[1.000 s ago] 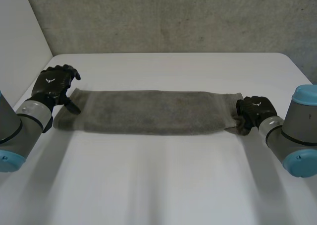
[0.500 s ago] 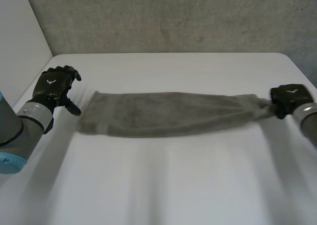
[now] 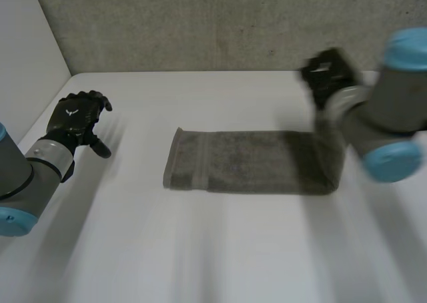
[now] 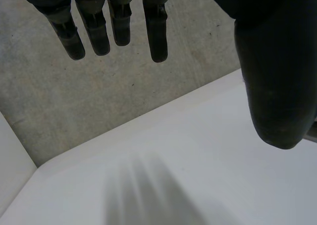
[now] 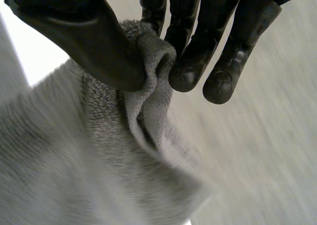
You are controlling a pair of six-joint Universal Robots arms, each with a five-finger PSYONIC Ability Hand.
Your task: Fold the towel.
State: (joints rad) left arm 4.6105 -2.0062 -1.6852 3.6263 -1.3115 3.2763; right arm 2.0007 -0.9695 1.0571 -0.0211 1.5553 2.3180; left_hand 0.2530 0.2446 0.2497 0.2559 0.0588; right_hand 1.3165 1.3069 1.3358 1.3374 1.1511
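The towel lies as a long grey strip across the middle of the table. Its left end is flat, and its right end rises off the surface. The right hand holds that raised end up at the far right, the cloth bunched and pinched between its thumb and fingers. The left hand is at the table's left side, well apart from the towel. Its fingers are straight, slightly spread and hold nothing.
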